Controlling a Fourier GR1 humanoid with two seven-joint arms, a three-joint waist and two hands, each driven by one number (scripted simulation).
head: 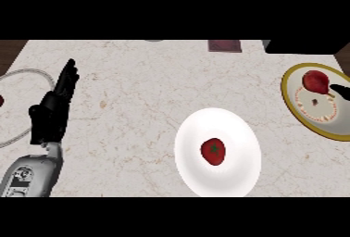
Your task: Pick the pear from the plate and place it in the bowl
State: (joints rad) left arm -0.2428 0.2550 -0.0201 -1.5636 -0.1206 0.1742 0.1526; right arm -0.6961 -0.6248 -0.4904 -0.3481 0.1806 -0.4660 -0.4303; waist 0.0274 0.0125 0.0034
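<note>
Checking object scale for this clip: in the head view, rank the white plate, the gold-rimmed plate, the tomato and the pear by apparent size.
1. white plate
2. gold-rimmed plate, cut off by the right edge
3. tomato and pear: too alike to rank

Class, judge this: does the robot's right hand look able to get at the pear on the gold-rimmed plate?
Probably yes. The right hand shows at the right edge, right beside the pear on the plate, with nothing between them.

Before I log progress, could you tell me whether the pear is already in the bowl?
No, the pear lies on the gold-rimmed plate at the right, with a robot hand beside it.
</note>
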